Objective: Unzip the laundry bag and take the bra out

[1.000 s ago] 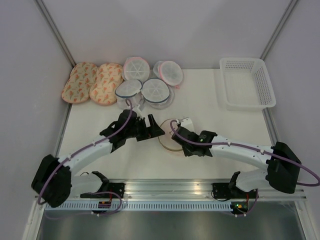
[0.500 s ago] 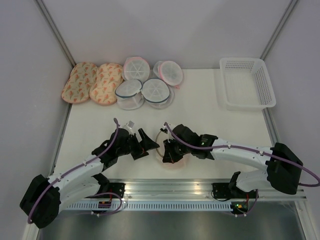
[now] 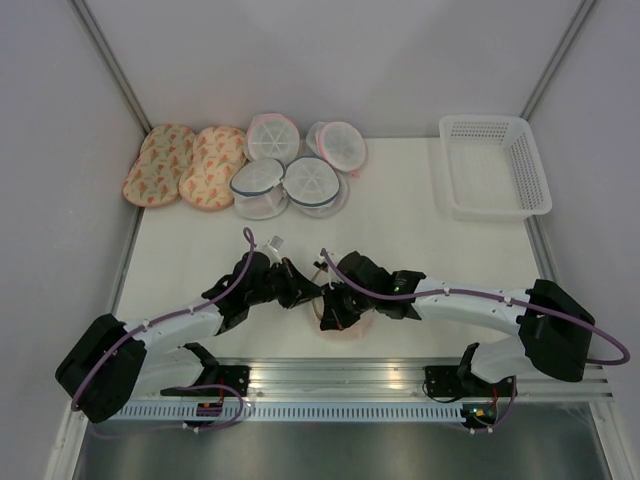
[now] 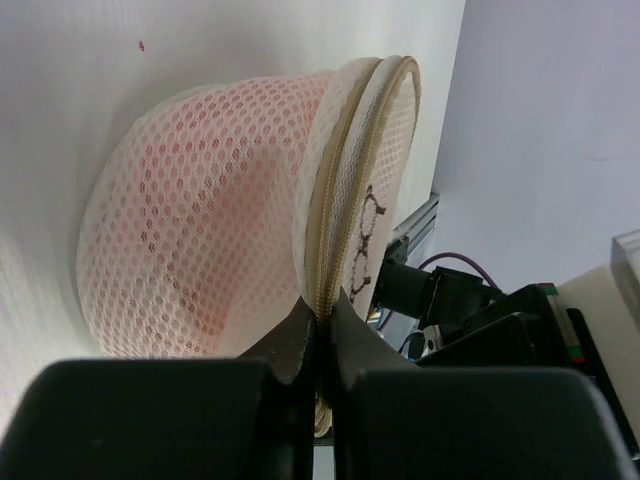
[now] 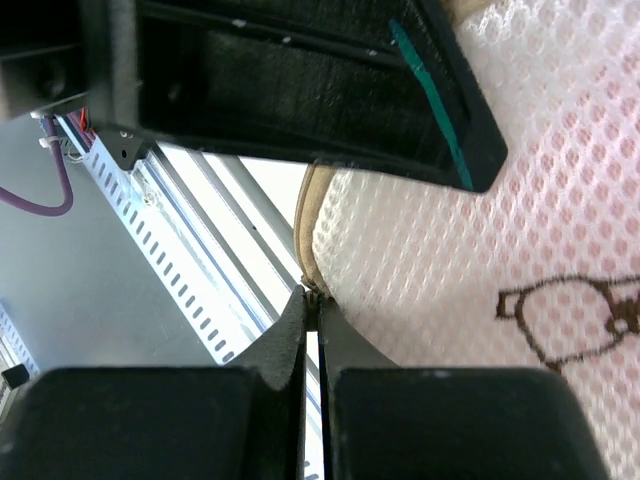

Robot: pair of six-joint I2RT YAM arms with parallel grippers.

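Note:
The laundry bag (image 3: 352, 318), a peach-beige mesh dome, stands tipped on edge near the table's front, between both grippers. My left gripper (image 3: 306, 294) is shut on its beige zipper rim (image 4: 340, 200), which is pinched between the fingertips (image 4: 322, 318). My right gripper (image 3: 330, 312) is shut on the zipper at the rim's lower edge (image 5: 312, 297). The black scribble (image 5: 560, 320) marks the bag's flat face. Pink fabric of the bra (image 4: 190, 230) shows through the mesh, still inside the closed bag.
Several white round mesh pouches (image 3: 290, 170) and two orange-patterned pouches (image 3: 185, 165) lie at the back left. A white basket (image 3: 495, 165) stands at the back right. The metal rail (image 3: 340, 375) runs just in front of the bag.
My left gripper came in from the back left and shut on the bag's zipper rim. The right gripper drew the bag towards the front edge and tipped it up.

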